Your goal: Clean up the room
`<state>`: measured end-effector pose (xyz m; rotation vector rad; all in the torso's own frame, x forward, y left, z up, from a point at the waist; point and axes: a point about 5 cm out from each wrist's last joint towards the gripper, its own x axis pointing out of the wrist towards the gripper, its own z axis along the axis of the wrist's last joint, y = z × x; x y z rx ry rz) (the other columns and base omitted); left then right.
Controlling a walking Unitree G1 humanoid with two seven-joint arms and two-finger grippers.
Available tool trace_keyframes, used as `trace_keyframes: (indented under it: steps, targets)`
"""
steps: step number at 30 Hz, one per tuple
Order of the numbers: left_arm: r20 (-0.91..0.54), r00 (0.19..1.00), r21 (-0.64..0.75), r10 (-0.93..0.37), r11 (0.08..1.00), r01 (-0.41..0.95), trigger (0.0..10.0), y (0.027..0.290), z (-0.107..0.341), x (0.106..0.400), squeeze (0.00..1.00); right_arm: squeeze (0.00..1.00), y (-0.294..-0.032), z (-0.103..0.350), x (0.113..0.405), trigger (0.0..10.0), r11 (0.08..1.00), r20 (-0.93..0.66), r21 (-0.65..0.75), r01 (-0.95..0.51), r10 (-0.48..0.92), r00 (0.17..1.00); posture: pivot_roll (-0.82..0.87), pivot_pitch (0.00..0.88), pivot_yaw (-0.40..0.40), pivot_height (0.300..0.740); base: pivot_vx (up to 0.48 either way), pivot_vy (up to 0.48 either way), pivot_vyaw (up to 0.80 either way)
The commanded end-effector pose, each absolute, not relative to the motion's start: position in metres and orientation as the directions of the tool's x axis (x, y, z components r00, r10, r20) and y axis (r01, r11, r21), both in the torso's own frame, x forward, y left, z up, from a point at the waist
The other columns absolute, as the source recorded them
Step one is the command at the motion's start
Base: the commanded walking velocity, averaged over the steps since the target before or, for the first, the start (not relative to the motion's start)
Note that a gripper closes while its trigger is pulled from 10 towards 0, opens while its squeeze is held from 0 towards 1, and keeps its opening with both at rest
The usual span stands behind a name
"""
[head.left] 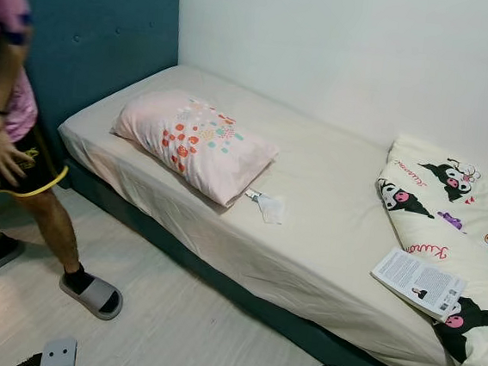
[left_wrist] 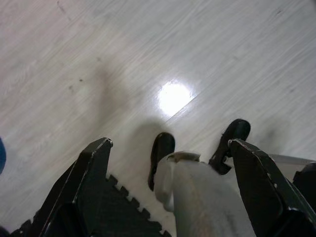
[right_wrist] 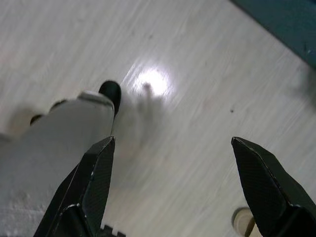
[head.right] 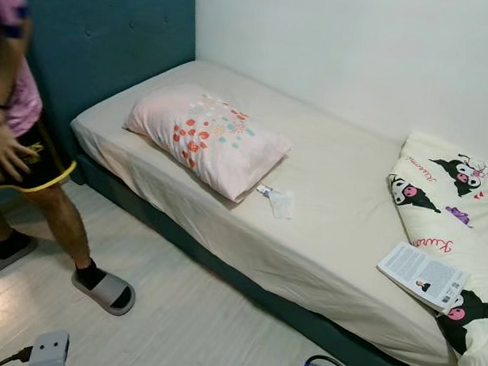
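Both arms hanging idle; left gripper point(left_wrist: 168, 197) and right gripper point(right_wrist: 170, 192) gaping empty over floor. Crumpled wrapper point(head.left: 269, 206) lying on mattress point(head.left: 328, 208) ahead, beside pillow point(head.left: 194, 142); nearer the right gripper, I judge.

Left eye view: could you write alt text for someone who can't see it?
A bed with a teal headboard holds a pink pillow, a small wrapper, a cartoon-print duvet and a booklet. A person in slippers stands alongside.

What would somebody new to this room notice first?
Probably the pink floral pillow near the teal headboard of the cream-sheeted bed. Next, the cartoon-print duvet bunched at the other end with a white booklet on it. A person in grey slippers stands beside the headboard.
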<state>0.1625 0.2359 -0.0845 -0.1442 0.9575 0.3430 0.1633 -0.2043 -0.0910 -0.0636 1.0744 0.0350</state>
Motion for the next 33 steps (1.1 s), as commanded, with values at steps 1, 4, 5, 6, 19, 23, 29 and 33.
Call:
trace_keyframes:
  steps: [1, 4, 5, 6, 19, 23, 29, 33]
  targets:
    - [-0.789, 0.578, 0.001, 0.208, 0.941, -0.338, 10.0, 0.235, -0.078, 0.175, 0.0, 0.0, -0.201, -0.083, 0.182, 10.0, 0.996, -0.839, -0.034, -0.077, 0.013, 0.543, 0.01, 0.0, -0.106, 0.74, 0.0, 0.0, 0.0]
    - [-0.723, 0.671, 0.022, 0.166, 0.976, -0.218, 10.0, 0.24, -0.065, 0.196, 0.0, 0.0, -0.188, -0.063, 0.219, 10.0, 0.981, -0.751, -0.02, -0.192, 0.112, 0.651, 0.01, 0.0, -0.125, 0.74, 0.0, 0.0, 0.0]
    - [-0.723, 0.671, 0.022, 0.166, 0.976, -0.218, 10.0, 0.24, -0.065, 0.196, 0.0, 0.0, -0.188, -0.063, 0.219, 10.0, 0.981, -0.751, -0.02, -0.192, 0.112, 0.651, 0.01, 0.0, -0.125, 0.74, 0.0, 0.0, 0.0]
    - [-0.712, 0.684, 0.026, 0.16, 0.979, -0.202, 10.0, 0.244, -0.063, 0.196, 0.0, 0.0, -0.186, -0.058, 0.226, 10.0, 0.98, -0.732, -0.007, -0.2, 0.131, 0.668, 0.01, 0.0, -0.125, 0.74, 0.0, 0.0, 0.0]
    - [-0.725, 0.667, 0.084, 0.17, 0.984, -0.159, 10.0, 0.25, -0.062, 0.196, 0.0, 0.0, -0.176, -0.058, 0.23, 10.0, 0.983, -0.747, 0.031, -0.18, 0.142, 0.65, -0.01, 0.0, -0.117, 0.74, 0.0, 0.0, 0.0]
    - [-0.768, 0.621, 0.061, 0.158, 0.983, -0.175, 10.0, 0.243, -0.073, 0.18, 0.0, 0.0, -0.186, -0.079, 0.194, 10.0, 0.995, -0.825, 0.028, -0.098, 0.079, 0.56, -0.01, 0.0, -0.11, 0.74, 0.0, 0.0, 0.0]
    - [-0.795, 0.583, 0.042, 0.166, 0.975, -0.219, 10.0, 0.242, -0.08, 0.165, 0.0, 0.0, -0.194, -0.092, 0.163, 10.0, 0.997, -0.873, 0.016, -0.073, 0.049, 0.486, -0.01, 0.0, -0.109, 0.74, 0.0, 0.0, 0.0]
    - [-0.826, 0.538, 0.05, 0.171, 0.971, -0.232, 10.0, 0.239, -0.088, 0.151, 0.0, 0.0, -0.199, -0.095, 0.155, 10.0, 0.997, -0.886, 0.0, -0.075, 0.035, 0.462, -0.02, 0.0, -0.1, 0.74, 0.0, 0.0, 0.0]
